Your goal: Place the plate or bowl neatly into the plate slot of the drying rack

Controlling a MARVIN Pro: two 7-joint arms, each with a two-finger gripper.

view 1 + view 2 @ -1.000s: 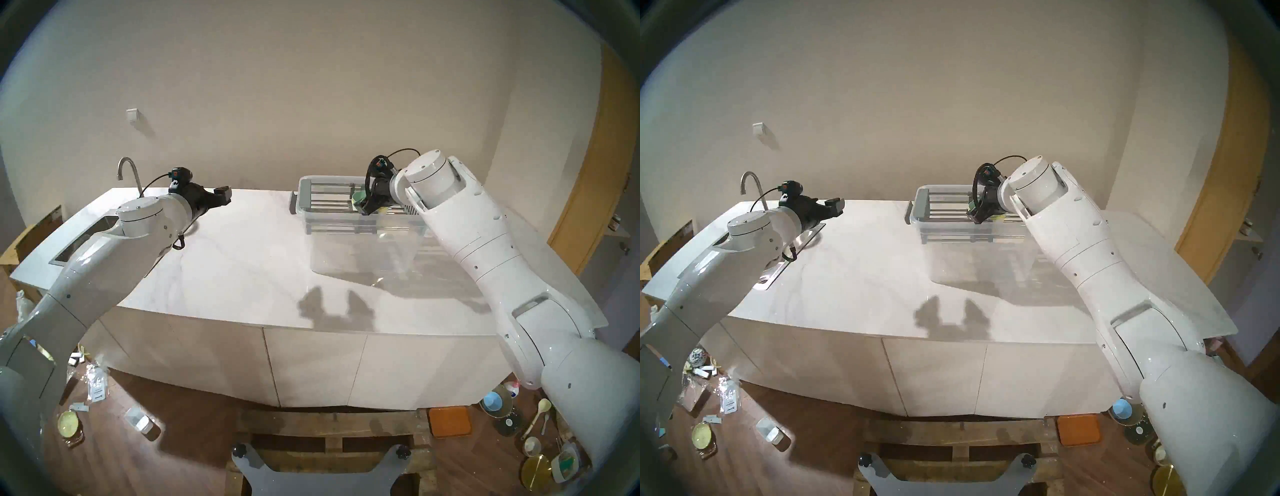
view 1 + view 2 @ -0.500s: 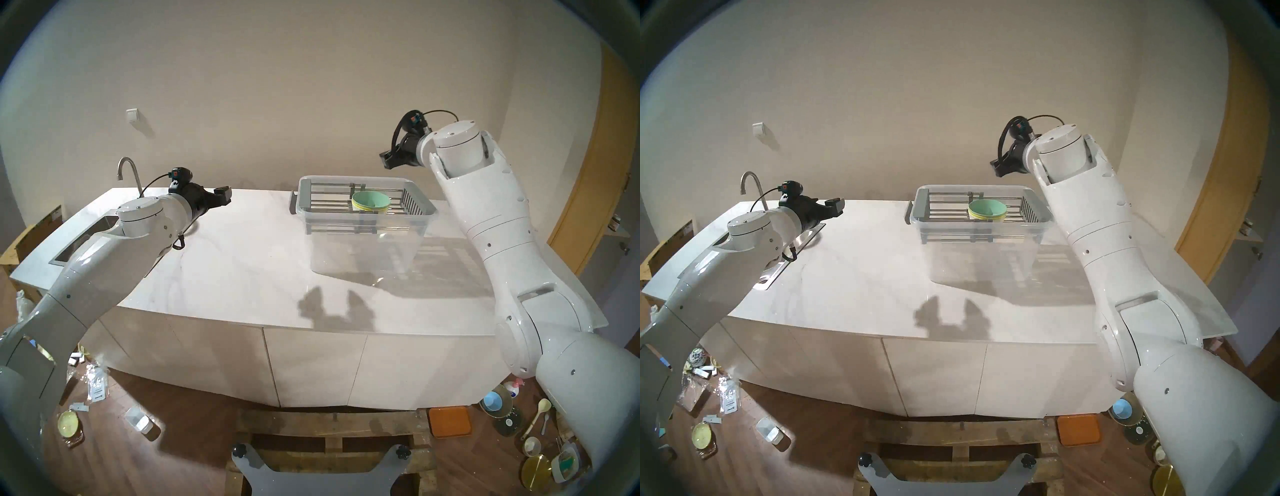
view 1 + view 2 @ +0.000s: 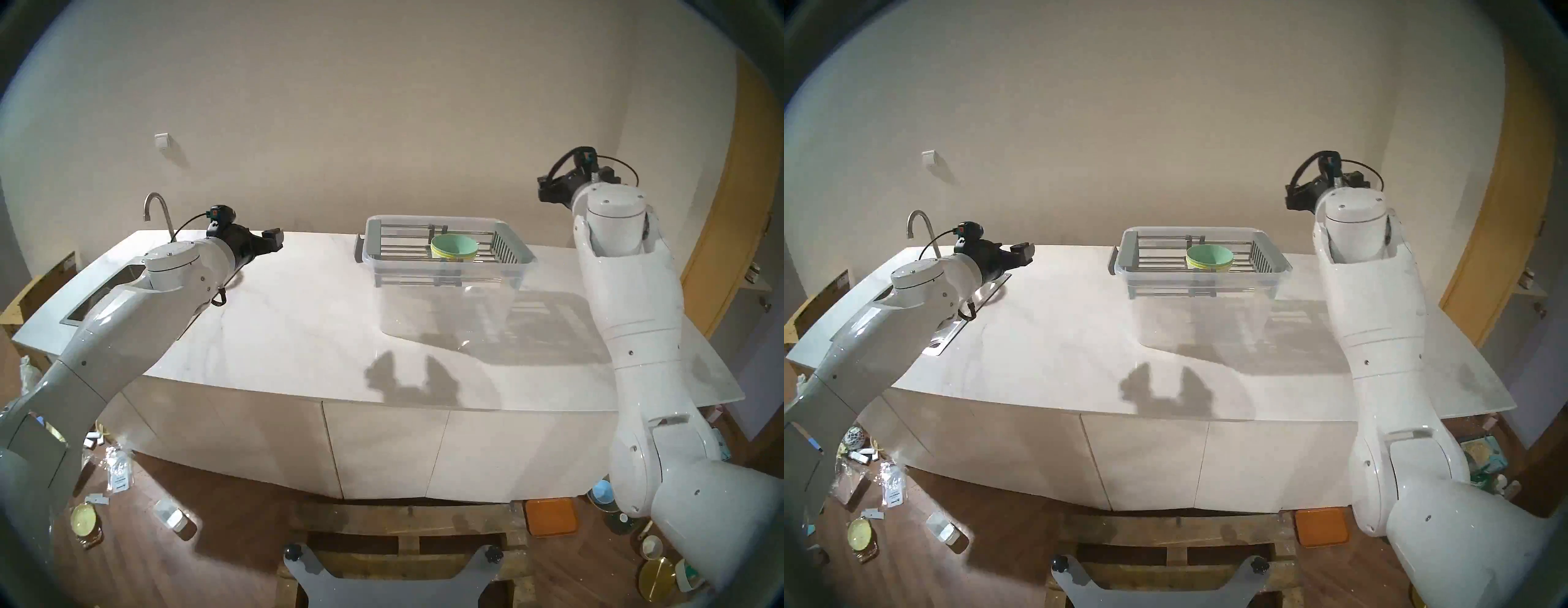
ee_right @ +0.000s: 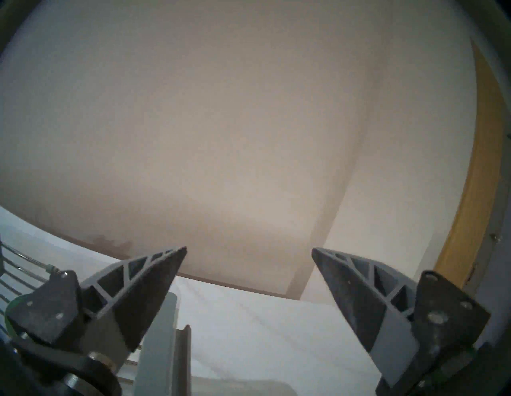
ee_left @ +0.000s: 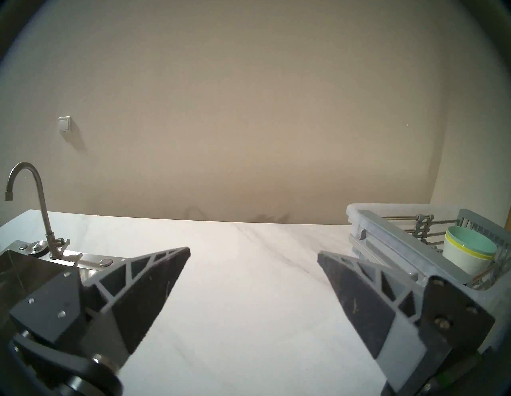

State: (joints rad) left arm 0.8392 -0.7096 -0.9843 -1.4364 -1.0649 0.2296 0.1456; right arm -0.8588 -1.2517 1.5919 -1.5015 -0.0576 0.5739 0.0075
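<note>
1. Head stereo left: the bowls (image 3: 454, 247), a mint-green one nested in a yellow-rimmed one, sit upright on the plate slot (image 3: 403, 246) of the drying rack (image 3: 515, 248), just beside its slatted end basket (image 3: 502, 250). The rack lies over a clear tub (image 3: 445, 305) on the counter (image 3: 297, 322). The right gripper (image 3: 545, 189) hangs high, well apart from the rack.
2. Head stereo right: the left gripper (image 3: 1021, 254) is level over the counter, near the sink (image 3: 970, 297) side and far from the rack.
3. Left wrist: its jaws stand wide apart with nothing between them; the bowls show pale outer walls and thin rims.
4. Right wrist: the fingers (image 4: 154, 287) are spread and empty, facing the wall, with the rack's edge at the lower left.
5. Handling, as a judgement: the bowls look light, stiff and smooth, probably plastic, so slippery but not very fragile. The best hold is the rim, one finger inside and one outside; nested, they may separate or slide.
</note>
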